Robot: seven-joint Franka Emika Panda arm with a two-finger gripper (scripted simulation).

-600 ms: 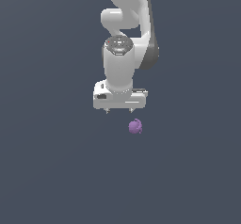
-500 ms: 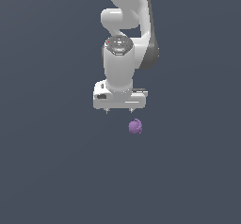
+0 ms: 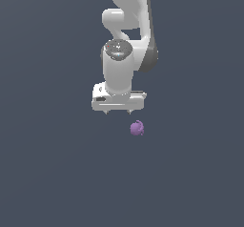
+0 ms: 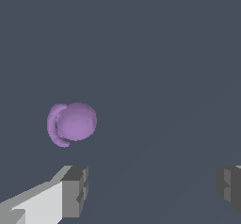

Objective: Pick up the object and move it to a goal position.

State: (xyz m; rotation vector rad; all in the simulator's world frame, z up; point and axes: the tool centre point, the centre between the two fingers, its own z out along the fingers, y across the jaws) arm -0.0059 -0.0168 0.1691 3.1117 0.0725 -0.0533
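Observation:
The object [image 3: 137,128] is a small purple lumpy ball on the dark grey floor. In the exterior view it lies just below the white gripper [image 3: 117,112] and a little toward that view's right. The gripper points down, open and empty, with only the short fingertips [image 3: 129,111] showing under the hand. In the wrist view the object [image 4: 73,123] lies apart from the two grey fingertips [image 4: 75,190], which stand wide apart with nothing between them; it sits beyond the span of the jaws, nearer one finger.
The plain dark grey floor [image 3: 57,173] fills both views. The white arm [image 3: 128,25] rises above the gripper. No other thing shows.

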